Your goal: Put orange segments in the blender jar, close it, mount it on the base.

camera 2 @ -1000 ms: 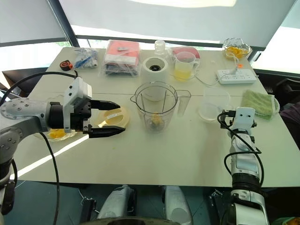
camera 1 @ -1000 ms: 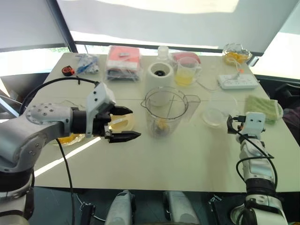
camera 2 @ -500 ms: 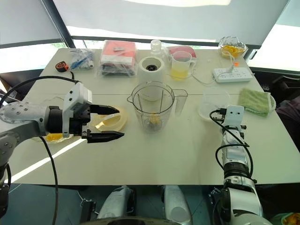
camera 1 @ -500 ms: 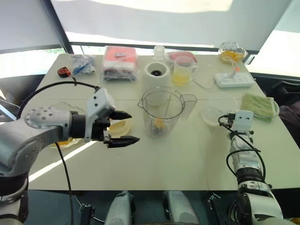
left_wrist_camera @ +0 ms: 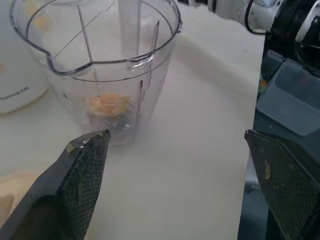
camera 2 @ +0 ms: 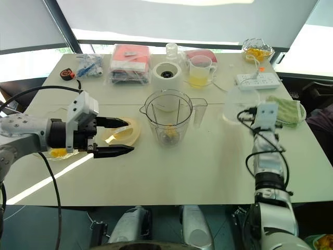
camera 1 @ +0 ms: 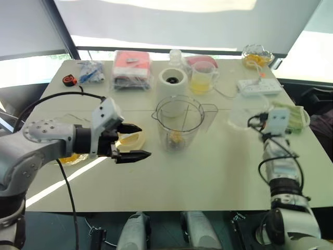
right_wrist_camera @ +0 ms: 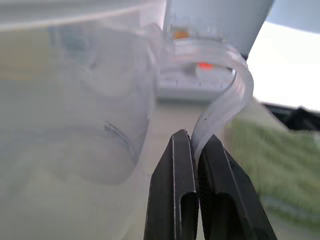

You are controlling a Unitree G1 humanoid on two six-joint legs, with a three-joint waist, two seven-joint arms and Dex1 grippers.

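Observation:
The clear blender jar [camera 1: 179, 122] stands upright mid-table, one orange segment [left_wrist_camera: 109, 105] lying at its bottom. Behind it stands the white base [camera 1: 173, 83]. My left gripper [camera 1: 143, 140] hovers open to the left of the jar, pointing at it, with nothing between its fingers. My right gripper [right_wrist_camera: 192, 137] is shut on the curved tab of a low clear plastic cup [camera 1: 243, 110], held above the table to the right of the jar. More orange segments lie in a glass bowl [camera 1: 256, 56] at the back right and on a plate [camera 1: 73, 156] under my left arm.
A pale yellow dish [camera 1: 130, 139] lies beside the left gripper. A mug of yellow juice [camera 1: 202, 78], a white power strip [camera 1: 257, 87], a green cloth [camera 1: 289, 115], red packets [camera 1: 130, 67] and a tape roll [camera 1: 70, 79] line the back and right side.
My right gripper has shut on the clear cup's tab and lifted it off the table, up and forward. The left gripper has stayed where it was, open.

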